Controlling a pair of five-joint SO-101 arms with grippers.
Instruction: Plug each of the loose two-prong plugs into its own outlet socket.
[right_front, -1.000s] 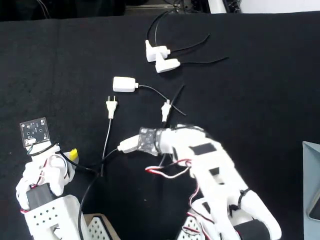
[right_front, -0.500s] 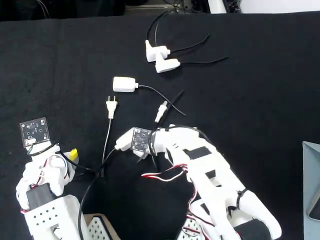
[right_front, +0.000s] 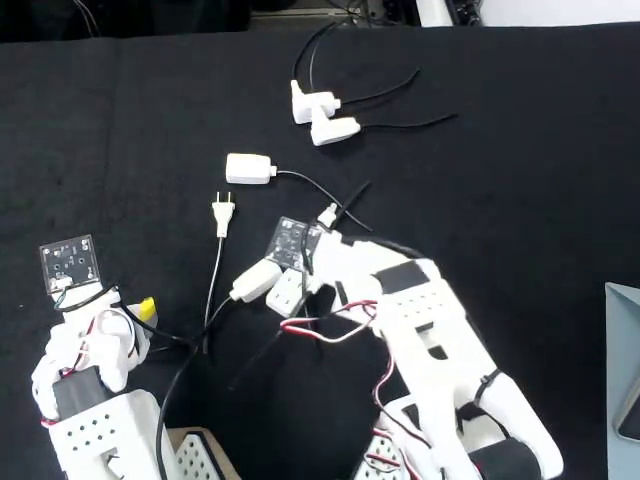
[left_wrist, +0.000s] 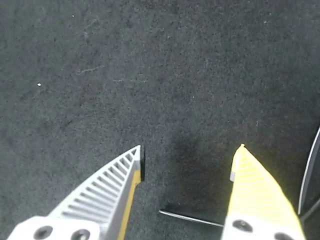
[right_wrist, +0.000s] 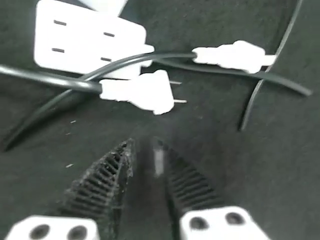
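Loose plug (right_front: 222, 213) near white socket (right_front: 250, 168)

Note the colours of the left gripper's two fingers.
One finger is white, the other yellow; left wrist view shows it best.

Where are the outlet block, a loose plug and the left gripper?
outlet block (right_wrist: 85, 42): right wrist view, slotted face.
loose plug (right_wrist: 142, 92): right wrist view, white body.
left gripper (left_wrist: 190, 147): left wrist view, between fingertips.

On the black worktop (right_front: 520, 150) lie a touching pair of white outlet sockets (right_front: 320, 115), a single white socket (right_front: 250, 168), a two-prong plug (right_front: 222, 212) and a second plug (right_front: 327, 214).
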